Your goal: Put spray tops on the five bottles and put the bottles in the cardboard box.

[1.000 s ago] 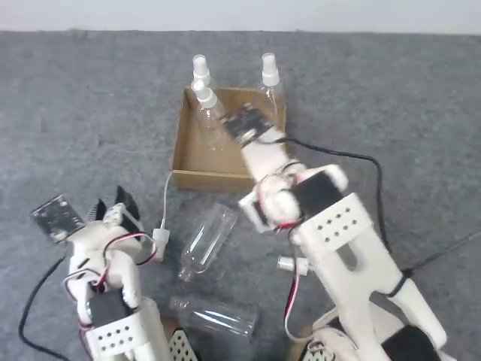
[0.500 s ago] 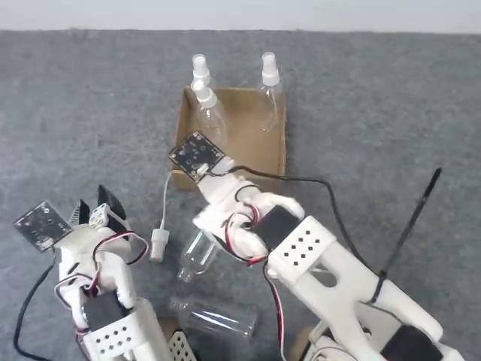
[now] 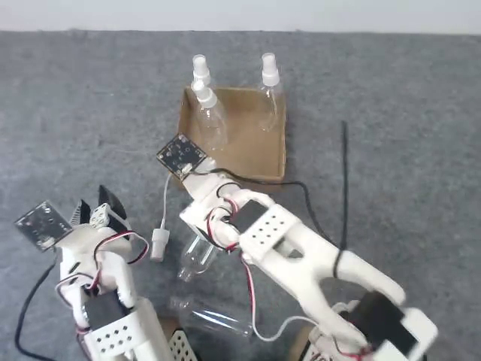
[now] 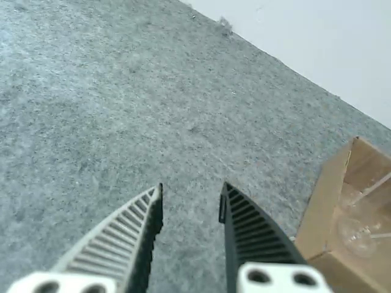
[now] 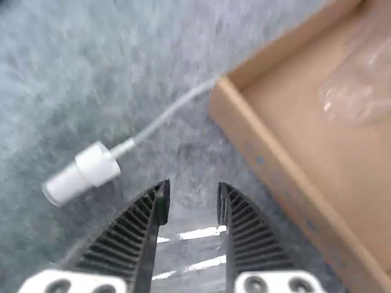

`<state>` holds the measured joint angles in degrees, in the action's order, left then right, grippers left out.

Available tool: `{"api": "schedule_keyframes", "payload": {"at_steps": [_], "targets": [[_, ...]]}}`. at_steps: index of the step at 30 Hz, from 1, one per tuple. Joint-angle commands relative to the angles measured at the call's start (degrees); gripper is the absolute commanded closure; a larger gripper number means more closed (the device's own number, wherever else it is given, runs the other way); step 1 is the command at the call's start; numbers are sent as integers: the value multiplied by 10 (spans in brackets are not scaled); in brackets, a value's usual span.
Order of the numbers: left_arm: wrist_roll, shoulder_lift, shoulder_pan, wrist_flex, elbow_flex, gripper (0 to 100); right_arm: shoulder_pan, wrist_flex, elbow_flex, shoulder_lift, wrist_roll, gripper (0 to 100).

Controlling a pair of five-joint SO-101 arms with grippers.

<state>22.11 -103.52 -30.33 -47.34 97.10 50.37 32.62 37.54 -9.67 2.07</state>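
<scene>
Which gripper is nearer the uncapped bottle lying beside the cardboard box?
Right: right gripper directly over the clear plastic bottle; left gripper apart, beyond the white spray top.

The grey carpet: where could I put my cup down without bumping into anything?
Bare carpet lies right of the cardboard box, past the black cable, and more widely left of it, beyond the left arm's fingers. In front of the box it is crowded: a loose spray top, two lying bottles and the right arm.

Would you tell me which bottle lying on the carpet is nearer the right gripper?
The bottle beside the loose spray top, partly under the right arm; the other bottle lies nearer the arm bases.
</scene>
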Motion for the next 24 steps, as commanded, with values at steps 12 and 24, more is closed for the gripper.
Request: {"api": "schedule_keyframes", "payload": {"at_steps": [12,24], "targets": [[-4,-8,-4,16,-6,853,-108,203,-10,32,74,923],[-4,-8,-4,17,-6,852,-179,366,-10,-89,119,918]]}}
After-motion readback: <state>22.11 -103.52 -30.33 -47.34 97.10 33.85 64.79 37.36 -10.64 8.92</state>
